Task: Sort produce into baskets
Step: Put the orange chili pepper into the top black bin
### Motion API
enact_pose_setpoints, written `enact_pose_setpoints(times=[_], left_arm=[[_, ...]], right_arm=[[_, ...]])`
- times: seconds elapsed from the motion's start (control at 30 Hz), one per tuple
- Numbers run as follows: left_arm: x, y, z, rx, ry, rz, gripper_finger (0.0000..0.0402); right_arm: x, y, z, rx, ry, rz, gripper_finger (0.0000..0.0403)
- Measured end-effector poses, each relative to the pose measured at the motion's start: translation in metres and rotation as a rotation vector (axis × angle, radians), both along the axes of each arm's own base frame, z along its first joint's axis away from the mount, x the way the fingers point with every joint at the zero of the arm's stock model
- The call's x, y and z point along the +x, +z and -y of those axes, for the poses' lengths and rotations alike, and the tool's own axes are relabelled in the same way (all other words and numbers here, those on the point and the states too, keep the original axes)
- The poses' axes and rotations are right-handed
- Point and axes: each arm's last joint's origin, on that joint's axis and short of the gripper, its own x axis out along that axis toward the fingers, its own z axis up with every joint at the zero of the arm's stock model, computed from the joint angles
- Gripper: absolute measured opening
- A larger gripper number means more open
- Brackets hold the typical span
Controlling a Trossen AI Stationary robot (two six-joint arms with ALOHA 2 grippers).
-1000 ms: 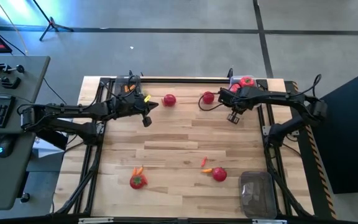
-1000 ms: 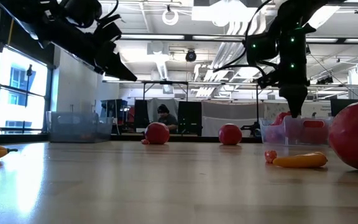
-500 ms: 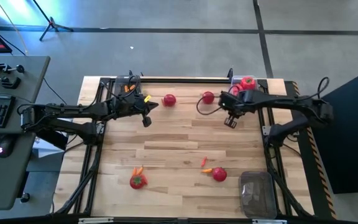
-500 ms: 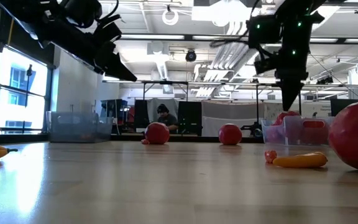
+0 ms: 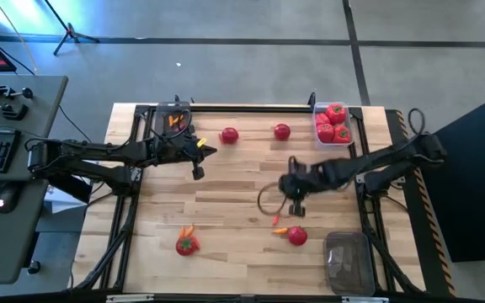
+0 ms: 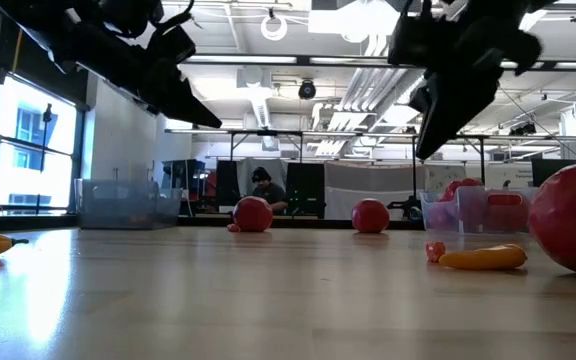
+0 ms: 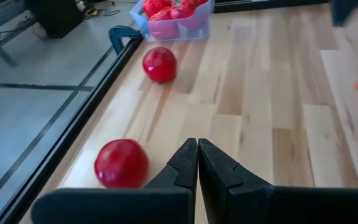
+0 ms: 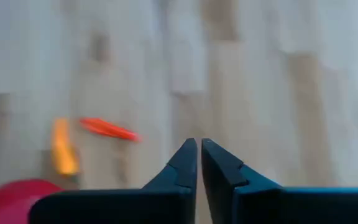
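Orange carrot pieces [image 5: 277, 224] lie just beside right pincer [image 5: 296, 209].

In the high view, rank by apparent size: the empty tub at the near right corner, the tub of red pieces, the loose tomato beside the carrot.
1. Empty tub, largest.
2. Tub of red pieces, smaller.
3. Loose tomato, smallest.

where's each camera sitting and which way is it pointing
High view: above the table, looking straight down; both arms show, left gripper, right gripper.
Low view: at table-top height, looking level into the room; both arms hang in from above.
Left wrist view: looks past its shut fingers at two tomatoes and the full basket.
Right wrist view: looks past its shut fingers down at carrot pieces.
Shared: the full basket, in high, low and left wrist views.
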Motion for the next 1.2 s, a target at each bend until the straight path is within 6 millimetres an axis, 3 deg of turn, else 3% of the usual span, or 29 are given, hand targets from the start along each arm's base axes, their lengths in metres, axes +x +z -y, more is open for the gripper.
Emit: enact_pose_setpoints(times=[0.23, 0.5, 1.2], left_arm=[[0.002, 0.0, 0.008, 0.01, -0.09, -0.008, 0.0], [0.002, 0.0, 0.008, 0.016, -0.095, -0.01, 0.0], [0.002, 0.0, 0.008, 0.008, -0.091, -0.008, 0.0]], right_arm=[[0.019, -0.037, -0.041, 0.029, 0.115, -0.03, 0.0094], [0.027, -0.081, -0.059, -0.043, 0.269, -0.141, 0.0144], [0.042, -0.074, -0.054, -0.099, 0.349, -0.036, 0.0144]])
